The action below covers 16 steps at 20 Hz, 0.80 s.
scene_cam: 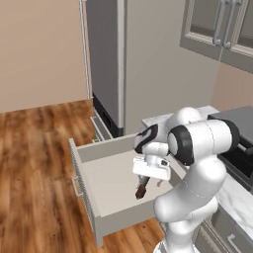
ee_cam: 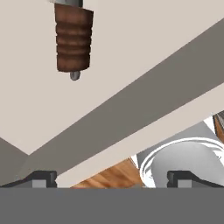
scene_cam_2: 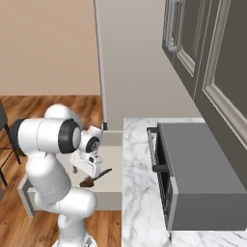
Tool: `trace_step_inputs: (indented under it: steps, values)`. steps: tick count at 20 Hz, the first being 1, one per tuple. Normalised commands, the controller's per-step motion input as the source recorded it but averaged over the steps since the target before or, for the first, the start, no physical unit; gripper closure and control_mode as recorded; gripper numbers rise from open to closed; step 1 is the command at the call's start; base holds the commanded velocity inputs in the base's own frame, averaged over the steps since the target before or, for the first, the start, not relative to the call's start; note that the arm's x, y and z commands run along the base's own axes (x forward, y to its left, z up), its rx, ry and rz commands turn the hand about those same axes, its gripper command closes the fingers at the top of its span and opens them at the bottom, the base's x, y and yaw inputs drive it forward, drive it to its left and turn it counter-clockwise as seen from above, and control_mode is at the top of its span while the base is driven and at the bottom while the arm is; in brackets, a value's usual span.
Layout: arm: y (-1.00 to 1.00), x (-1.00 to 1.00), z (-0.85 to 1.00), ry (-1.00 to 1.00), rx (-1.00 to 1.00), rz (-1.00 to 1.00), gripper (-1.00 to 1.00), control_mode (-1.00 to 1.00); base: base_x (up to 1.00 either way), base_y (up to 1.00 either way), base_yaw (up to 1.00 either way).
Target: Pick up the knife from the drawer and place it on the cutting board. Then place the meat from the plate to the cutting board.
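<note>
The cream drawer stands pulled out, and the knife lies on its pale floor. The reddish-brown handle sits at the top left of the hand view, its grey blade running off the top edge. In the right base view the knife lies just below the hand. My gripper hovers low over the drawer beside the knife, open wide with nothing between the fingers. The cutting board, the meat and the plate are out of view.
A tall grey refrigerator stands behind the drawer. A grey toaster oven sits on the marble counter to the right. Wooden floor lies left of the drawer. A dark chair sits at the left edge.
</note>
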Motion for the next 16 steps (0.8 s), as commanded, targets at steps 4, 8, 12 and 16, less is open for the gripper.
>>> trace_step_inputs:
  steps: [4, 8, 12, 16]
  values:
    - [0.0, 0.4, -0.3, 0.0, -0.07, 0.0, -1.0, -1.0, 0.0, 0.0, 0.0]
    - [0.0, 0.4, -0.29, 0.0, -0.06, 0.0, -1.0, -1.0, 0.0, 0.0, 0.0]
    - [0.0, 0.33, -0.29, 0.0, -0.05, 0.0, -1.0, -1.0, 0.0, 0.0, 0.0]
    - [0.0, 0.37, -0.29, 0.0, -0.03, 0.0, -1.0, -1.0, 0.0, 0.0, 0.0]
